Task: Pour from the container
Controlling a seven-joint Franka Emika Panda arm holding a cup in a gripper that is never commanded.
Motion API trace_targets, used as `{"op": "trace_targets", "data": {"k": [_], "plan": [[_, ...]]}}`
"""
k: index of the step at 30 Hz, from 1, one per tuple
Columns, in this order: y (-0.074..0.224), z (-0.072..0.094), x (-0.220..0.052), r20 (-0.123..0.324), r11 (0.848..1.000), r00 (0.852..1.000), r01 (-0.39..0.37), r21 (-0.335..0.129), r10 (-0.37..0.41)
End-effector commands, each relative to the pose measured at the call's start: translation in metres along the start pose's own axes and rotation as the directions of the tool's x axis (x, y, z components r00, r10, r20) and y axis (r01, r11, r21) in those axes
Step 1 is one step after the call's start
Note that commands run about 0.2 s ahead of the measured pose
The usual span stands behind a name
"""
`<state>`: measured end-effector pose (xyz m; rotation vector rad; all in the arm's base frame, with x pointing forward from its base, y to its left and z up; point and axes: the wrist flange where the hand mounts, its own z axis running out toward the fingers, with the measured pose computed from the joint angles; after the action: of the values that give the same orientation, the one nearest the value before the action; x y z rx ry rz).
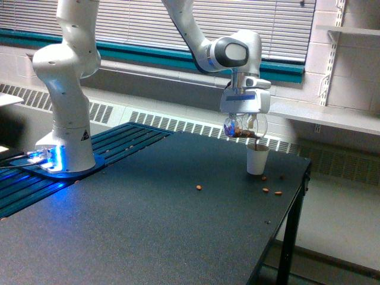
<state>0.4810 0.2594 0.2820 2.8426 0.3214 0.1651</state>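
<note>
Exterior view: tool (pixel 244 126) pinches the tipped clear cup (pixel 240 130) above the white cup (pixel 257 160). Nuts (pixel 271 190) dot the desk (pixel 148 225)

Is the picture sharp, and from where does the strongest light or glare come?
Exterior view: rather soft and low in detail; the clear cup in the gripper is blurred, its contents only a brown smear. Bright blue glow at the arm's base spills onto the table. Daylight through the blinds looks washed out.

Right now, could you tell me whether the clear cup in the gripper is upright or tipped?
Tipped. The clear cup lies nearly sideways in the gripper, its mouth towards the white paper cup below.
</note>
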Motion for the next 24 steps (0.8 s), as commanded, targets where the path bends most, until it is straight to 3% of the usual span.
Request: {"op": "trace_targets", "data": {"k": [1, 24], "plan": [[0.002, -0.004, 0.002, -0.005, 1.0, 1.0, 0.0, -0.019, 0.0], [0.014, -0.012, 0.0, 0.013, 0.996, 0.999, 0.053, -0.078, -0.052]]}}
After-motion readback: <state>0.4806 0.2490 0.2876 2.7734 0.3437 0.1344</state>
